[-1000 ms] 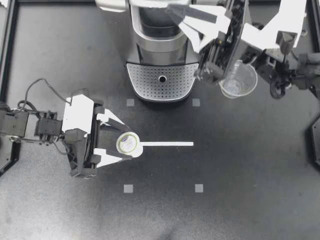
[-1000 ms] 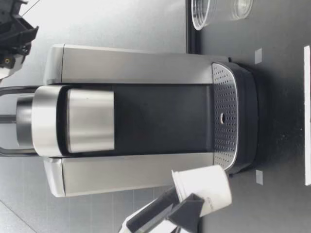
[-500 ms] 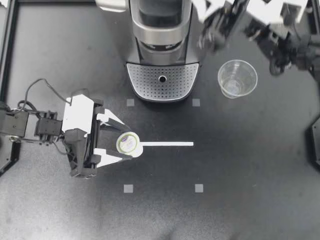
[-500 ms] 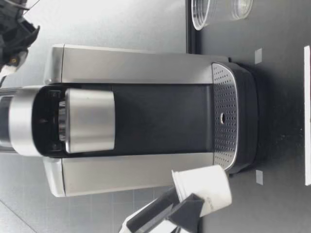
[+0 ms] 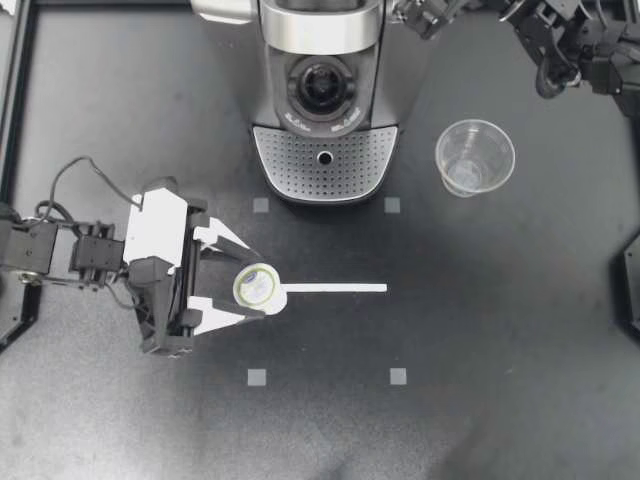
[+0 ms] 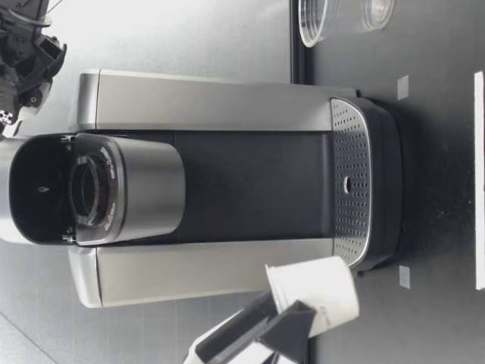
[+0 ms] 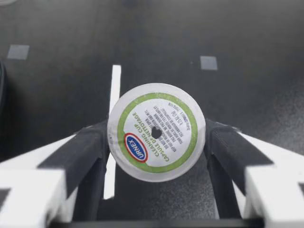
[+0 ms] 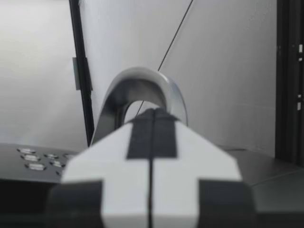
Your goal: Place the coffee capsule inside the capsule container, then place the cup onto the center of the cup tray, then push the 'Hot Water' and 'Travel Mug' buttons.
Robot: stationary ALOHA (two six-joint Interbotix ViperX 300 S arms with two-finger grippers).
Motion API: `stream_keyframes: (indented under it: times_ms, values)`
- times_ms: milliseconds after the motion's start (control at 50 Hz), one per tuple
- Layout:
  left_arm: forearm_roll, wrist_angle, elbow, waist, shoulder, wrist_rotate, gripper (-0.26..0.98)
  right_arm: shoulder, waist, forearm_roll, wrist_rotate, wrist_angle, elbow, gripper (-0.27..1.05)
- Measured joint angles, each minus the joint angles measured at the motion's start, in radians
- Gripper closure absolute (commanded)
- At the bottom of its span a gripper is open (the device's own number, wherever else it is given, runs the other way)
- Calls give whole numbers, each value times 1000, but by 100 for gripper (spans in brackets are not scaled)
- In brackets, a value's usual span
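My left gripper [image 5: 262,288] is shut on a white coffee capsule [image 5: 254,286] with a green-ringed foil top, at the left end of a white tape line [image 5: 335,288]. In the left wrist view both fingers press the capsule [image 7: 156,130] from its sides. In the low view the capsule [image 6: 314,292] hangs upright a little above the table. The coffee machine's lid stands open, and its capsule container [image 5: 320,88] shows as a dark round well. A clear plastic cup [image 5: 474,157] stands to the right of the perforated cup tray [image 5: 300,160]. My right gripper [image 8: 152,114] is shut and empty, just short of the lid's silver handle [image 8: 140,88].
My right arm [image 5: 560,40] sits at the back right, above the machine's corner. Small grey tape squares [image 5: 398,376] mark the table. The machine's buttons [image 8: 33,159] lie beside my right gripper. Black frame rails edge the table at the far left and right.
The machine's lid has swung up and open, baring the capsule container. My right gripper has pulled back toward the table's far edge. The left gripper and capsule have not moved.
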Motion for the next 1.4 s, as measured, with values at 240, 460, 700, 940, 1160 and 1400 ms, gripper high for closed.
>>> stream_keyframes:
  times_ms: [240,460,700,940,1160,1400]
  values:
    - [5,3,-71,0,-23,37,23,-37,2,-6,18,-14,18,79]
    - [35,179,-238,0,-86,227,24,-144,66,-9,20,-23,104,79]
    - [98,545,-463,34,-92,437,24,-242,72,-9,20,38,181,79]
    - [431,742,-601,38,-89,425,24,-310,71,-9,18,71,225,79]
    - [683,752,-614,38,-49,348,24,-345,72,-9,18,72,259,79]
    - [841,756,-611,38,-18,232,24,-365,71,-9,15,72,273,79]
